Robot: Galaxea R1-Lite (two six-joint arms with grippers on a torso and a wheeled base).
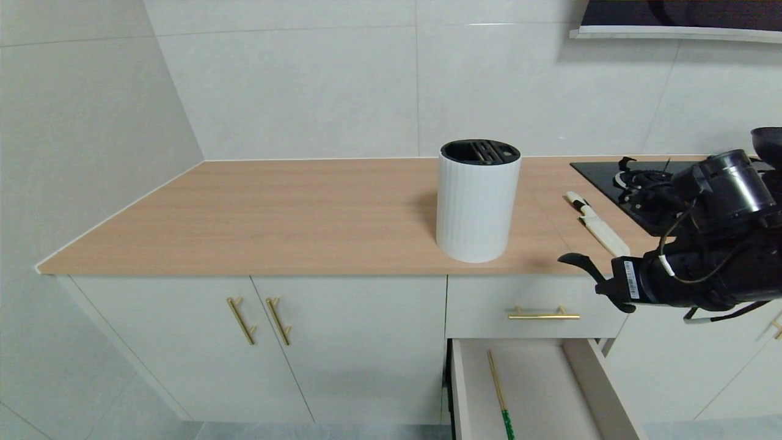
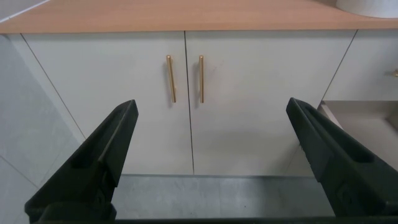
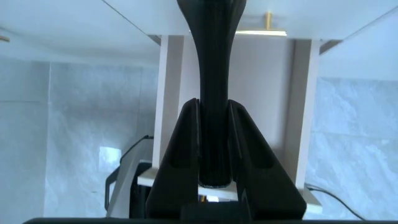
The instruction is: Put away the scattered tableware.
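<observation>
Your right end effector [image 1: 611,293] hangs off the front edge of the worktop [image 1: 275,214], above the open drawer [image 1: 459,391]. Its fingers are drawn close onto a slim black utensil [image 1: 577,261] that sticks out towards the left. From the right wrist, the same utensil [image 3: 211,74] runs straight out between the two pads, and you cannot tell what kind it is. A pair of chopsticks [image 1: 498,385] with green ends lies lengthwise in the drawer, near its left wall. On the worktop, a white-handled knife [image 1: 595,223] lies flat between the white holder [image 1: 478,205] with its black slotted top and the stove [image 1: 635,183], touching neither. The holder stands upright near the front edge. Your left end effector [image 2: 211,107] sits low with its fingers spread wide and nothing between them. It faces the two cabinet doors [image 2: 249,106], whose gold handles sit side by side under the worktop.
</observation>
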